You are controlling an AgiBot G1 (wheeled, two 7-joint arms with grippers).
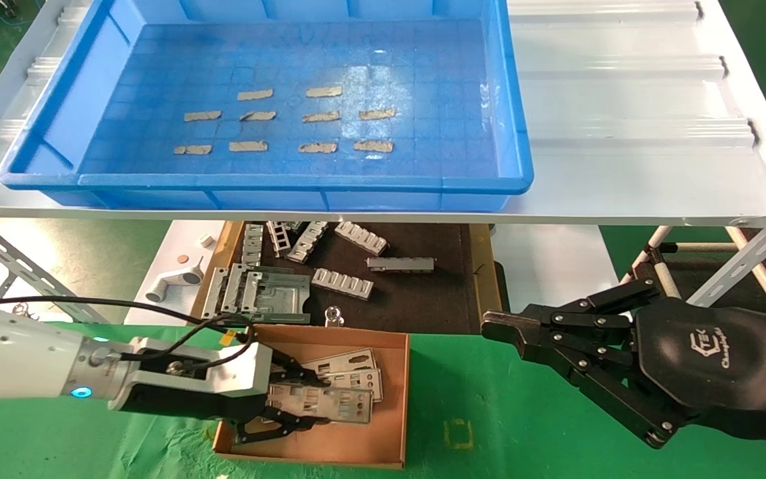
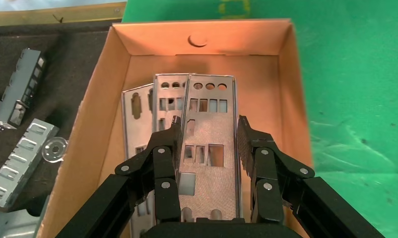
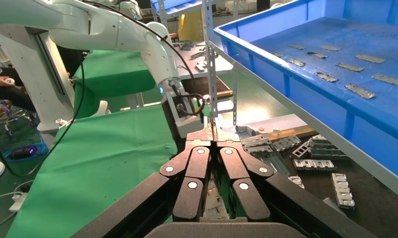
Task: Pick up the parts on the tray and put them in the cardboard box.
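Left wrist view shows the left gripper (image 2: 209,144) apparently clamping the top part (image 2: 209,148) inside the cardboard box (image 2: 286,99); release it flat and square on the stack; right gripper (image 1: 499,327) idles closed.

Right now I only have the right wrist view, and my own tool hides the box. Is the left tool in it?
Observer: Yes. The left tool is down inside the cardboard box, gripping the top plate by its long edges.
Operator: How many plates are in there?
Observer: Three, fanned and overlapping. The two lower plates lie under the gripped one.
Operator: Where does my tool sit relative to the box?
Observer: The right tool is shut, above the green cloth, off the box's right side.
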